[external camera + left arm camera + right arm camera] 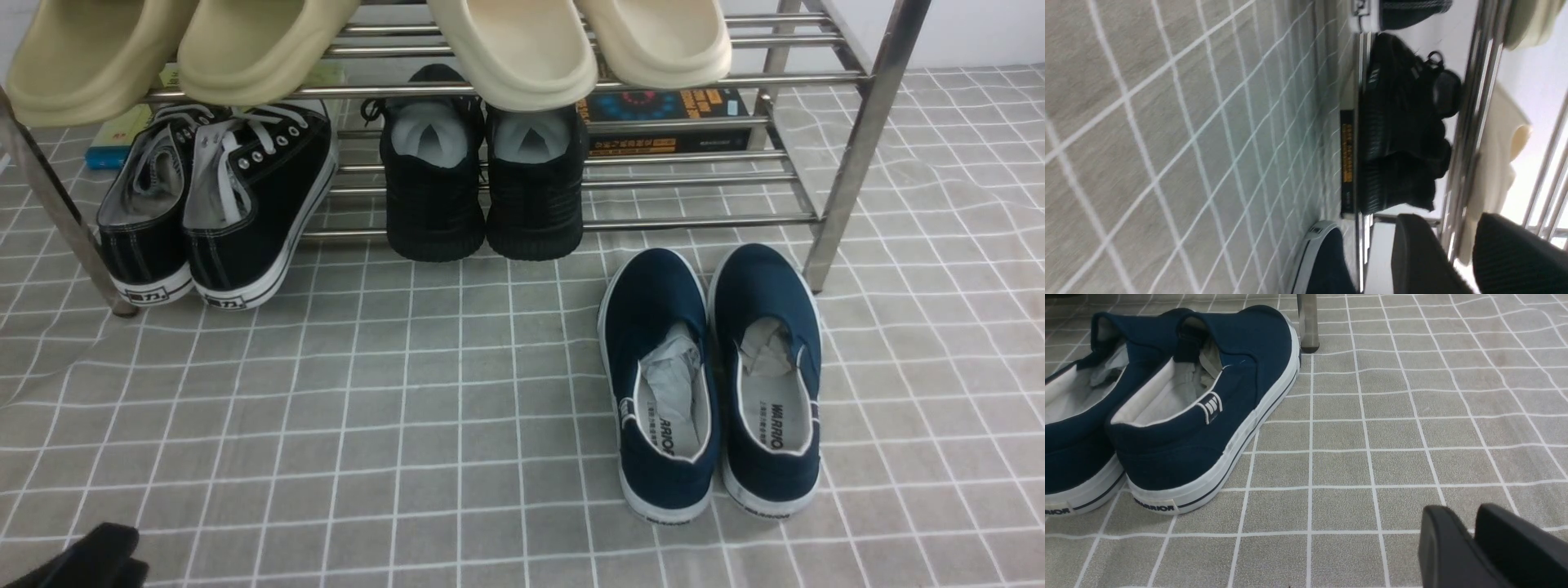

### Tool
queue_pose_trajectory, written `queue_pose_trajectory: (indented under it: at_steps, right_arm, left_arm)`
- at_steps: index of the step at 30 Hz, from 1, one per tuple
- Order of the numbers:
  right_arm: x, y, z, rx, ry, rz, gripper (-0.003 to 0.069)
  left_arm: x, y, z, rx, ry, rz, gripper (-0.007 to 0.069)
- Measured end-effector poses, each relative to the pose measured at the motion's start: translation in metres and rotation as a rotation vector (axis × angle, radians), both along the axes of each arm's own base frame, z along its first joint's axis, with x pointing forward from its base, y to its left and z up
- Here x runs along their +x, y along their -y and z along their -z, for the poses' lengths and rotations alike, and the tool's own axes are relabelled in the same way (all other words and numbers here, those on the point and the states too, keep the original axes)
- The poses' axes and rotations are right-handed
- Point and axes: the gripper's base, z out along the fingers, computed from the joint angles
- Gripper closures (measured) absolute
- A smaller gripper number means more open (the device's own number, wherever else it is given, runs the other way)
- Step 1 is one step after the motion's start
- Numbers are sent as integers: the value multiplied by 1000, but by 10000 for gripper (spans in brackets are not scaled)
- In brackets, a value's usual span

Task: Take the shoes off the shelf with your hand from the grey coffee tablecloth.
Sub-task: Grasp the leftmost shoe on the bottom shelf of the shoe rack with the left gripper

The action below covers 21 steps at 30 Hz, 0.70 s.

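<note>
The black canvas lace-up shoes (216,200) with white laces and white soles sit on the lower tier of the steel shelf (694,220), at its left end, heels toward me. The grey grid tablecloth (408,408) lies under everything. My left gripper (86,555) shows as a black shape at the bottom left corner, far in front of the shoes. In the left wrist view it (1453,222) is open and empty. My right gripper (1466,516) is out of the front view; it hovers part open and empty over the cloth, to the right of the navy slip-ons.
All-black knit sneakers (482,188) stand mid-shelf, with a book (665,118) behind them. Beige slippers (506,49) hang over the top tier. Navy slip-ons (710,384) lie on the cloth by the shelf's right leg (849,163).
</note>
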Motion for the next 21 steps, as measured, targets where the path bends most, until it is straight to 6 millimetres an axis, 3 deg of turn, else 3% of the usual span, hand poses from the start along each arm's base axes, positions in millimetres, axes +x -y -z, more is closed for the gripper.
queue_pose_trajectory:
  at_steps: [4, 6, 9, 11, 12, 16, 21]
  right_arm:
    - [0, 0, 0, 0, 0, 0, 522]
    - [0, 0, 0, 0, 0, 0, 522]
    - [0, 0, 0, 0, 0, 0, 522]
    - [0, 0, 0, 0, 0, 0, 519]
    - [0, 0, 0, 0, 0, 0, 519]
    - [0, 0, 0, 0, 0, 0, 512]
    - [0, 0, 0, 0, 0, 0, 507]
  left_arm:
    - [-1, -2, -19, 82, 93, -20, 448]
    - [-3, -3, -46, 171, 155, -18, 517]
    - [2, -2, -72, 273, 157, -6, 585]
    - [24, -2, -87, 358, 39, 33, 618]
    - [26, -2, -88, 364, 31, 35, 619]
    - [76, -3, -95, 457, -188, 97, 584]
    - [133, -6, -110, 513, -291, 127, 406]
